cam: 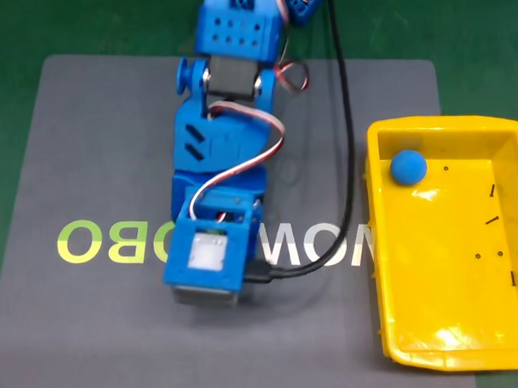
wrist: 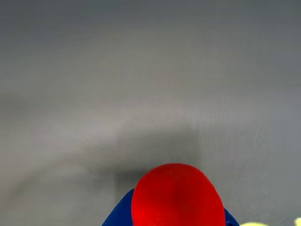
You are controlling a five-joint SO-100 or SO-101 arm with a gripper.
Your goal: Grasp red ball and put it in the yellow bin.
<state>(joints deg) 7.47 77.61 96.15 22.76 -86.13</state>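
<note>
In the wrist view the red ball (wrist: 177, 200) fills the bottom centre, close to the camera and just above the grey mat. Blue fingers (wrist: 118, 214) show against its left and right sides, so my gripper (wrist: 177, 222) looks shut on it. In the fixed view my blue arm (cam: 216, 205) reaches down over the mat's middle and its wrist block (cam: 208, 257) hides the ball and the fingers. The yellow bin (cam: 378, 239) stands to the right of the arm, partly over the mat's right edge.
A blue ball (cam: 408, 166) lies in the bin's upper left corner. The grey mat (cam: 80, 152) with pale lettering lies on a green table (cam: 20, 33). A black cable (cam: 346, 109) runs from the arm's base down between arm and bin.
</note>
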